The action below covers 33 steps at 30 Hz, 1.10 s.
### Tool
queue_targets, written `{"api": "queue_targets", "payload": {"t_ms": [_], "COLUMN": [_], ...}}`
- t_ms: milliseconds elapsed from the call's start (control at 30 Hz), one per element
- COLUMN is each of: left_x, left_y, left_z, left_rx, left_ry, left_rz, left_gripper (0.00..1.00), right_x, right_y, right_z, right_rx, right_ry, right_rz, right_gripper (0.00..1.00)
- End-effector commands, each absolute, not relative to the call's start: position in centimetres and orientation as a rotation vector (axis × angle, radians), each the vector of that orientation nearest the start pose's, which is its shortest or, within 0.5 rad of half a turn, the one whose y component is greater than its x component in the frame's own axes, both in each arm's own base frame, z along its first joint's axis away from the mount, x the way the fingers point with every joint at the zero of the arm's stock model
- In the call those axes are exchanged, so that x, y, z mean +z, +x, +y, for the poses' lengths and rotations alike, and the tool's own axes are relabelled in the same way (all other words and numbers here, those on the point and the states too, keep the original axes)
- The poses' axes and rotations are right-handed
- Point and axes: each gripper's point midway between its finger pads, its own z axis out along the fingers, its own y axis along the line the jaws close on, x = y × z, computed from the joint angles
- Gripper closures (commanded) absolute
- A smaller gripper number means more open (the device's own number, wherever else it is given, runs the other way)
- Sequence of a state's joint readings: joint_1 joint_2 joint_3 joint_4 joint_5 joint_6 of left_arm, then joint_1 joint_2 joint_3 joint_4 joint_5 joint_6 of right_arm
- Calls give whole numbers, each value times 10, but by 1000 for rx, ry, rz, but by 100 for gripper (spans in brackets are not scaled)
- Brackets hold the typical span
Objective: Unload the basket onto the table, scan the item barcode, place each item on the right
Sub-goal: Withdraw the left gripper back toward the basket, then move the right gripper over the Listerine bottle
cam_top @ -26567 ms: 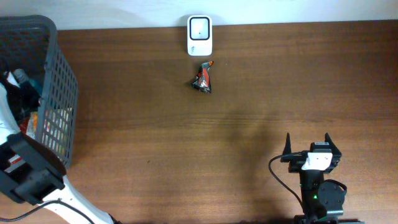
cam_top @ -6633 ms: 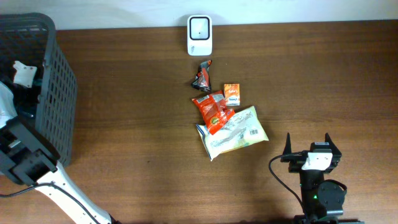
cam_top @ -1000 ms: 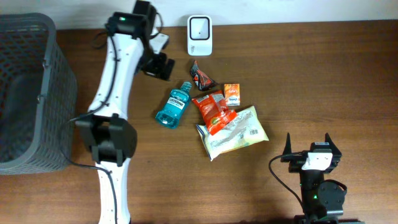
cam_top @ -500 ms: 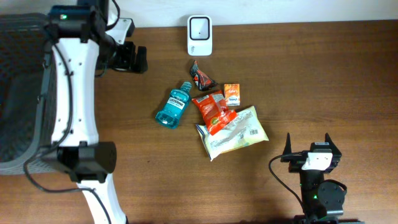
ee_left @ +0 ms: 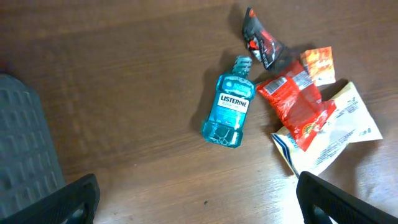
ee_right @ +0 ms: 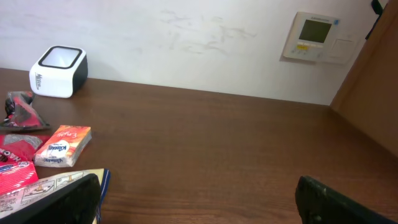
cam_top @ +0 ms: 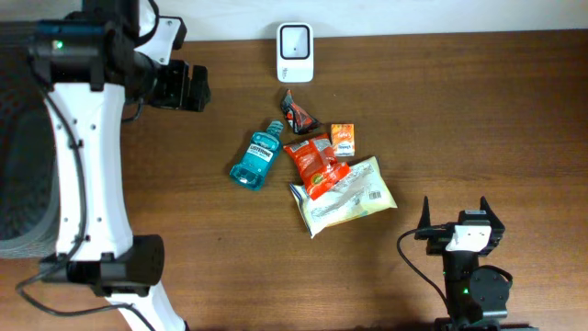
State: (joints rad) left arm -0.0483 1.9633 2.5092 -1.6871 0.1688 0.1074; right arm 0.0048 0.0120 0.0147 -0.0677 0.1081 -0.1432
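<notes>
A brown wooden table (cam_top: 459, 110) is running up to a white wall. The white barcode scanner (cam_top: 295, 52) is standing at the wall edge, window facing up. The blue mouthwash bottle (cam_top: 257, 157) is lying on its side in front of the scanner and slightly left of it, cap pointing back toward it, with nothing gripping it. Directly in front of the scanner a black-and-red packet (cam_top: 298, 112) is lying nearest. Beyond it a small orange packet (cam_top: 343, 139), a red snack bag (cam_top: 314, 164) and a white bag (cam_top: 354, 195) are resting, the red bag overlapping the white one. The left gripper (ee_left: 199, 186) is hovering left of the scanner, fingers spread wide and empty. The right gripper (cam_top: 456, 204) is sitting far in front of the scanner, to its right, fingers likewise spread and holding nothing. A grey basket (cam_top: 18, 184) is sitting far left of the scanner.
</notes>
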Motion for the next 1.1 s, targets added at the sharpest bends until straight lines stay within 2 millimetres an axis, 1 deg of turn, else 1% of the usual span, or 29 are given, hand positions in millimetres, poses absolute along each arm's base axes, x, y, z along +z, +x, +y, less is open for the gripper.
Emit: {"api": "queue_targets", "payload": {"t_ms": [0,367,400,500,533,567,633,667,733,833,967,1000,1067], "left_x": [319,320,320,320,320,322,325,327,330,332,340,344,351], "left_y": [395,395,395,395,395,396,393,393,391,393,409,415,425], "left_z": [-49,-51,-51,-51,-52,-58,-72,-77,-86,-86,-87,-87,-88], "left_rx": [-227,-243,-243,-243,-247,-298,-406,-447,-528,-524,-505,-498,-485], "left_ry": [249,252,252,252,253,264,288,297,314,316,329,334,342], "left_rz": [2679,2677,2677,2677,2675,2662,2645,2638,2620,2609,2535,2505,2451], "left_gripper": [1,1,1,1,1,1,1,1,1,1,1,1,1], "right_x": [158,159,162,180,190,202,212,220,235,250,270,280,296], "right_y": [245,246,246,245,241,231,218,211,198,186,175,170,165], "right_z": [-17,-16,-9,24,43,69,92,100,112,118,120,119,116], "right_rx": [-200,-198,-161,-12,65,175,269,296,323,320,315,290,260], "right_ry": [-44,-45,-78,-223,-306,-436,-559,-607,-683,-730,-738,-739,-719], "right_rz": [1645,1638,1624,1533,1480,1400,1318,1267,1168,1071,975,922,881], "right_gripper": [2,1,2,2,2,2,2,1,2,1,2,1,1]}}
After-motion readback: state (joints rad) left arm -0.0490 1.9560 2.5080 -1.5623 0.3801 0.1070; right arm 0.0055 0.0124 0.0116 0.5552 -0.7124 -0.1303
